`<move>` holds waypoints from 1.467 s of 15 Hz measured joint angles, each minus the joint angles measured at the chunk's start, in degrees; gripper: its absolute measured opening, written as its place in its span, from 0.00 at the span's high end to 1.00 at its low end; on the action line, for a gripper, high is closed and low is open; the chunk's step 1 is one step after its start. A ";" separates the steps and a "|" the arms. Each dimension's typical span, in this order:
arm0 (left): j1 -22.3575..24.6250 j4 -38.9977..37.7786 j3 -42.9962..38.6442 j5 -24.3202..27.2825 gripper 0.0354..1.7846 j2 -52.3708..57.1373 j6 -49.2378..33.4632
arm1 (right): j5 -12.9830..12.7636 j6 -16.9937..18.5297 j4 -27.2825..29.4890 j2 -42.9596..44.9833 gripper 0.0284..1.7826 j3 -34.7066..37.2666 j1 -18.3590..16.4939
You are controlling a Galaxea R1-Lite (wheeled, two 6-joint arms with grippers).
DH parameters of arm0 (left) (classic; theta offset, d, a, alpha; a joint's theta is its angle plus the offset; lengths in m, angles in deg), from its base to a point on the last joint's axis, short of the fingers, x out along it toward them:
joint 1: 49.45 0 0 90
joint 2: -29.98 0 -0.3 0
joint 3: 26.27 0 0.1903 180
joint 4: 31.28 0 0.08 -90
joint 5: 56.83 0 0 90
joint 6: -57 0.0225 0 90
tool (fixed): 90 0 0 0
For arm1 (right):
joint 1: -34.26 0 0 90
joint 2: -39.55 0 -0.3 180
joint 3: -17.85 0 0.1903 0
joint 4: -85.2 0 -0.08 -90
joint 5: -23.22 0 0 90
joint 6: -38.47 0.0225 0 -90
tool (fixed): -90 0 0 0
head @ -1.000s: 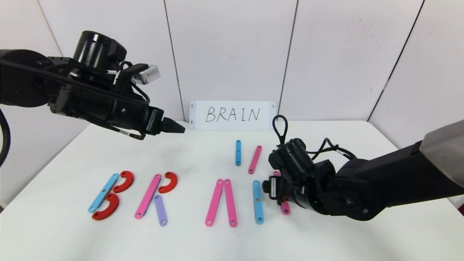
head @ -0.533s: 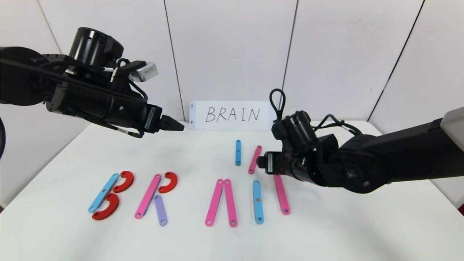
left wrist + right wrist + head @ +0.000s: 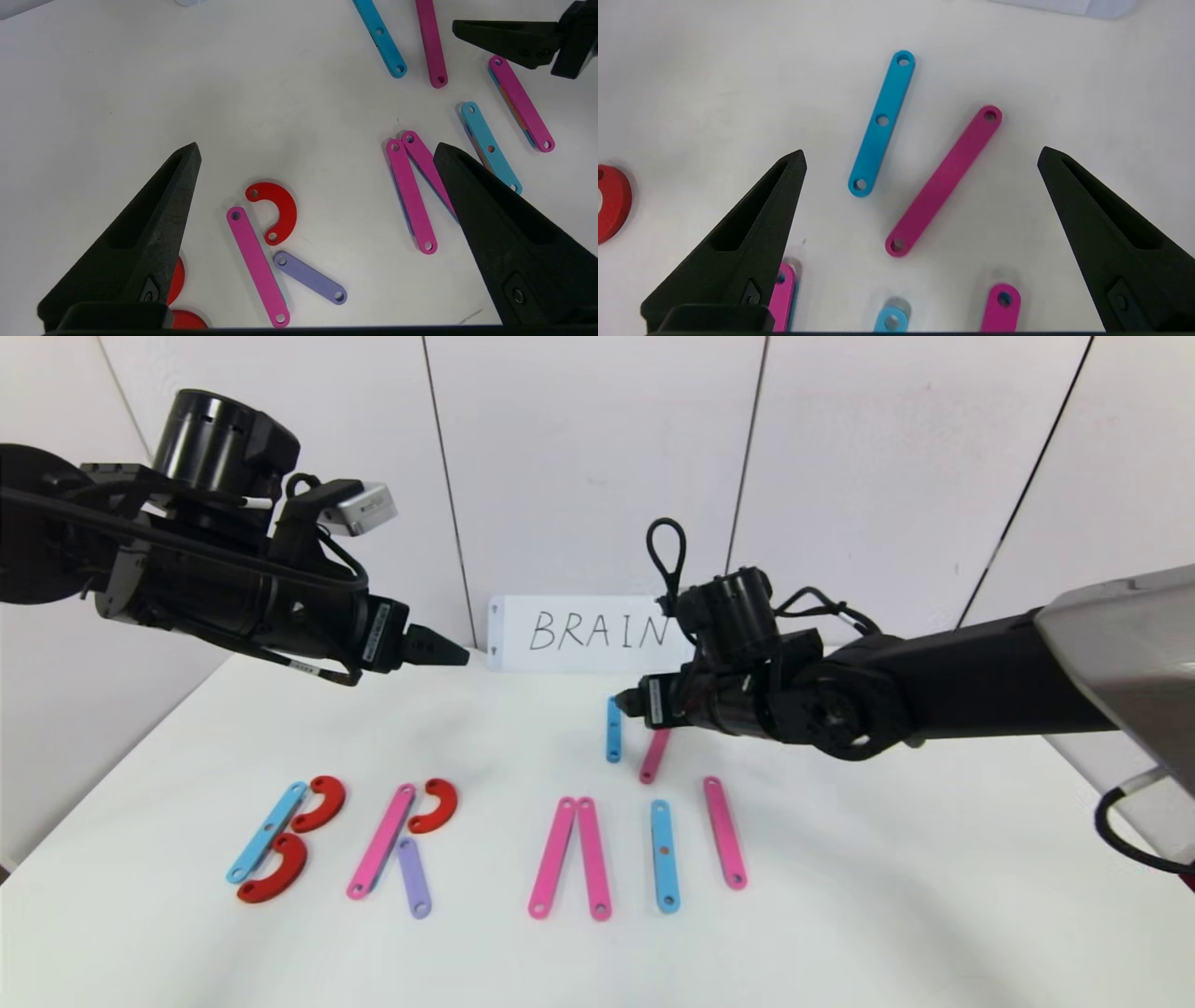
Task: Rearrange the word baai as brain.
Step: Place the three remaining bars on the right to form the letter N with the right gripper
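The flat pieces lie in a row on the white table (image 3: 840, 933). A blue bar (image 3: 266, 831) with two red arcs (image 3: 319, 803) forms B. A pink bar (image 3: 380, 840), a red arc (image 3: 434, 805) and a purple bar (image 3: 413, 877) form R. Two pink bars (image 3: 569, 859) meet at the top. Beside them lie a blue bar (image 3: 664, 854) and a pink bar (image 3: 724, 833). My right gripper (image 3: 627, 703) is open and empty above a spare blue bar (image 3: 881, 122) and a spare pink bar (image 3: 944, 179). My left gripper (image 3: 457, 656) is open and empty, high over the back left.
A white card (image 3: 597, 633) with handwritten "BRAIN" stands against the back wall. My right arm reaches in from the right over the table's back half. Bare table lies in front of the row and to its right.
My right gripper has risen from the pink bar at the row's right end and moved back and left over the spare bars. That bar stays on the table. My left arm drifted slightly up.
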 joint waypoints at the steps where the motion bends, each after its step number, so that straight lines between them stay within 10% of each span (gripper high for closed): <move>1: 0.00 0.01 -0.01 0.00 0.03 0.09 0.00 | 0.00 -0.22 0.33 -1.90 0.02 -2.52 0.13; 16: -0.41 0.15 -0.50 0.07 0.03 0.34 0.11 | -0.71 -5.24 0.94 -20.48 0.03 -19.26 0.88; 22: -1.19 0.20 -0.94 0.00 0.03 0.34 0.21 | -0.88 -5.35 0.74 -20.89 0.40 -19.35 0.91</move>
